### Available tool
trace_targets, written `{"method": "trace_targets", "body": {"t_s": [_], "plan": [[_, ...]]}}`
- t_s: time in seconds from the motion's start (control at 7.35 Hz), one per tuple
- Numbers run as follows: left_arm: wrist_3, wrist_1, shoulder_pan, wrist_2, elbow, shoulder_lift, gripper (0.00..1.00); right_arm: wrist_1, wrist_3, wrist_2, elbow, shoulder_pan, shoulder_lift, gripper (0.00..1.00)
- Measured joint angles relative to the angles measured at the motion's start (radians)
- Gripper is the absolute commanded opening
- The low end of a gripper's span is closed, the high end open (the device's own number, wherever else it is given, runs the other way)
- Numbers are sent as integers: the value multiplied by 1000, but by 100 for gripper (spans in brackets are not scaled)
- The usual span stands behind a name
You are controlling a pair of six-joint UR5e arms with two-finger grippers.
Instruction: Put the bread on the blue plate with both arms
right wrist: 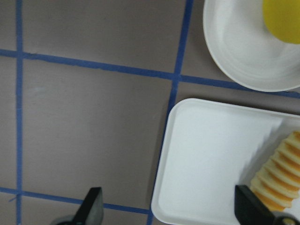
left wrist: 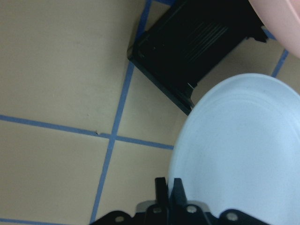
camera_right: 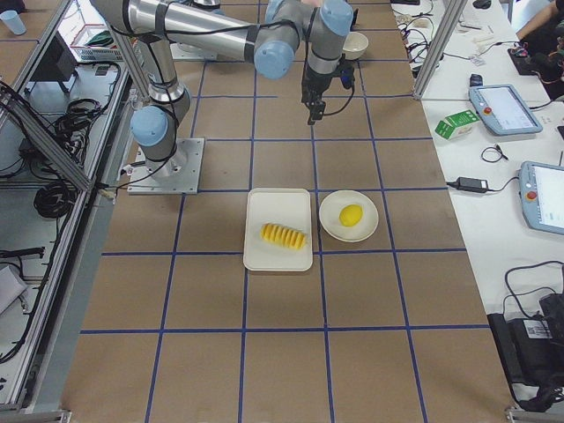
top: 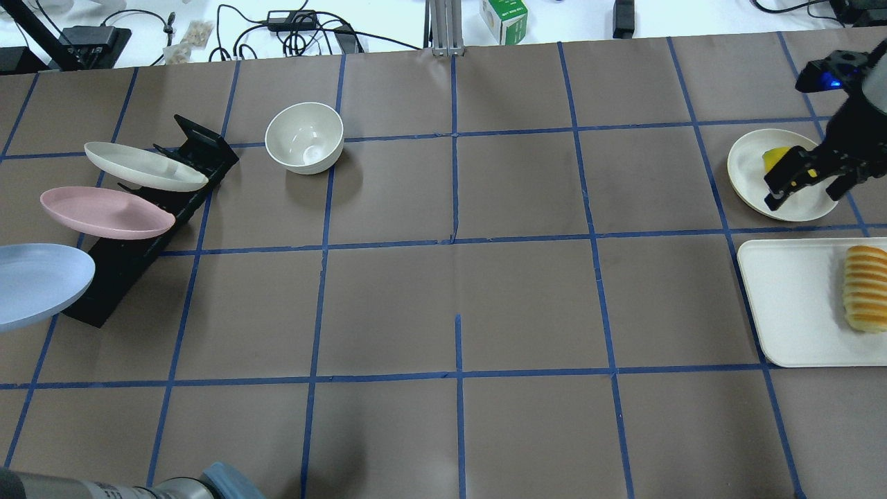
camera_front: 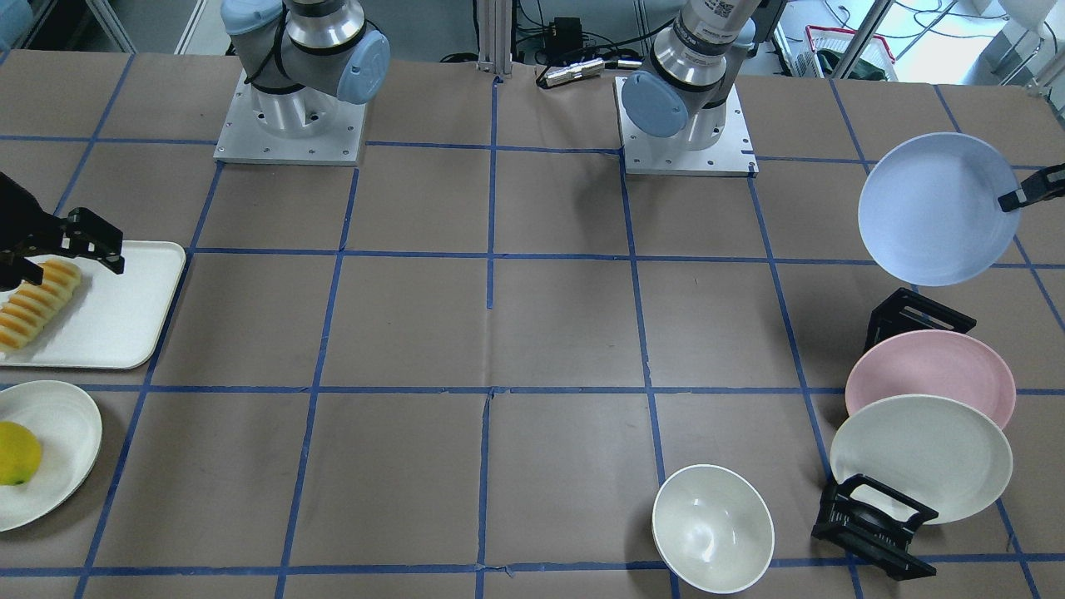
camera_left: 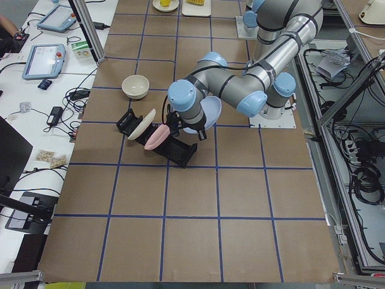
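Note:
My left gripper (camera_front: 1011, 200) is shut on the rim of the blue plate (camera_front: 936, 208) and holds it tilted in the air by the end of the black rack (camera_front: 915, 316). The left wrist view shows the fingertips (left wrist: 164, 190) pinched on the plate's edge (left wrist: 243, 150). The plate also shows at the left edge of the overhead view (top: 34, 284). The bread (camera_front: 37, 304) lies on the white tray (camera_front: 125, 316). My right gripper (camera_front: 66, 262) hangs open and empty above the tray's end. In its wrist view the bread (right wrist: 279, 178) is by the right finger.
A cream plate (camera_front: 58, 449) with a yellow lemon-like fruit (camera_front: 17, 453) sits beside the tray. The rack holds a pink plate (camera_front: 932, 378) and a cream-white plate (camera_front: 919, 453). A white bowl (camera_front: 711, 528) stands near the rack.

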Motion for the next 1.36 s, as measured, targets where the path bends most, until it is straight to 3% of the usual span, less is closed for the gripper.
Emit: {"method": "trace_targets", "body": {"t_s": [0.27,0.68,1.09,1.36], "plan": [[-147,-20,-126,-58,0,59,0,-174,-97,0,87,-136,48,100],[-529,60,-433,-120,-9,72,0,-330,-134,-25,106,-242,161,100],[-816,299,-709,-161,-57,43,0,-361,-137,-113,107,-256,229,100],[-920,552,-826,-201,-169,15,0,-363,-137,-131,108,-266,257,100]]}}
